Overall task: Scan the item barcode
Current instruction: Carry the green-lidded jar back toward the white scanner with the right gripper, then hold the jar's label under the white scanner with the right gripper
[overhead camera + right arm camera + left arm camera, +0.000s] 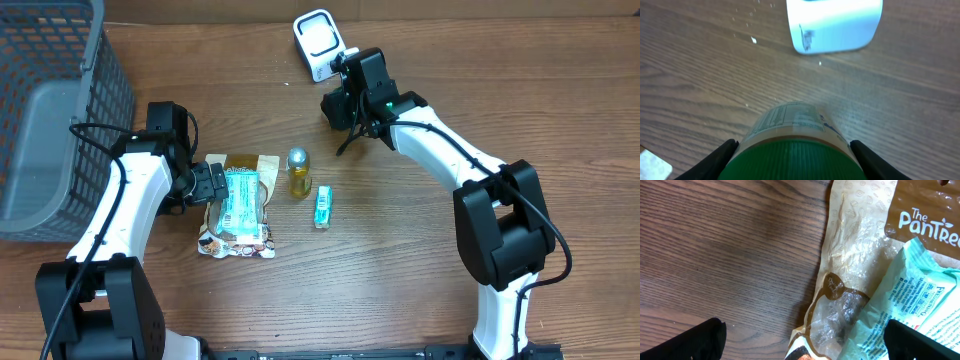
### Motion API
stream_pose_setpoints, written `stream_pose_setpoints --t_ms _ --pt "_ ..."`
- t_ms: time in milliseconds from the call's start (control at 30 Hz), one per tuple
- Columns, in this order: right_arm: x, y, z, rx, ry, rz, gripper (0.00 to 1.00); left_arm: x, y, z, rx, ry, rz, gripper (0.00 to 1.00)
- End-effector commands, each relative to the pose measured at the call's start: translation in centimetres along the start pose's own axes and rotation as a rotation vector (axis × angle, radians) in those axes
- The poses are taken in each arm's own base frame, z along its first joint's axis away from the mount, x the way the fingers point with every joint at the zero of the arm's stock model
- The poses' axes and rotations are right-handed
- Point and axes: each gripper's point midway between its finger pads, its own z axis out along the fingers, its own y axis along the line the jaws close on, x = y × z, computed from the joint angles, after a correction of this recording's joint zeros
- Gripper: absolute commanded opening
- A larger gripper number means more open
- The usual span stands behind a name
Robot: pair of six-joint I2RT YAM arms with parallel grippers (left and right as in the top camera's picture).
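Observation:
My right gripper (795, 162) is shut on the item, a jar with a green ribbed lid (795, 157) and a pale printed label. The jar lies between the two fingers (715, 160) and points at the white scanner (835, 25) a short way ahead. I can make out no barcode on the label. From overhead, the right gripper (345, 102) hangs just below the scanner (318, 42), and the jar is hidden under it. My left gripper (802, 342) is open, low over the edge of a brown bread bag (855, 255) with a teal packet (920, 290) on it.
A grey mesh basket (50, 110) stands at the far left. Mid-table are the bread bag (238, 225) with the teal packet (240, 195), a small silver-capped bottle (298, 172) and a small teal pack (323, 206). The left gripper (212, 185) is at the bag's left edge.

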Motion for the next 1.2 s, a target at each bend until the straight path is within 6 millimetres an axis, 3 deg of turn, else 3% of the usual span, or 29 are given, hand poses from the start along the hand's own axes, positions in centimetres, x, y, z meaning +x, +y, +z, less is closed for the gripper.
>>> stream_pose_setpoints --t_ms 0,200,467,567,933,1167 --pt "-0.6 0.2 0.0 -0.002 -0.028 -0.007 0.08 -0.5 -0.2 -0.3 0.010 -0.008 0.008 1.00" --pt "-2.9 0.4 -0.6 -0.009 -0.105 -0.011 0.07 -0.5 -0.2 -0.3 0.010 -0.009 0.008 1.00" --pt "-9.2 1.2 -5.5 -0.016 -0.294 -0.092 0.04 -0.5 -0.2 -0.3 0.010 -0.008 0.009 1.00" --pt "-10.9 1.4 -6.2 -0.019 -0.369 -0.099 0.04 -0.5 -0.2 -0.3 0.010 -0.008 0.009 1.00" --pt "-14.2 1.6 -6.2 -0.026 -0.534 -0.103 0.04 -0.5 -0.2 -0.3 0.010 -0.008 0.008 0.99" --pt "-14.2 1.4 -3.1 -0.021 -0.589 -0.103 0.04 -0.5 -0.2 -0.3 0.010 -0.008 0.008 1.00"
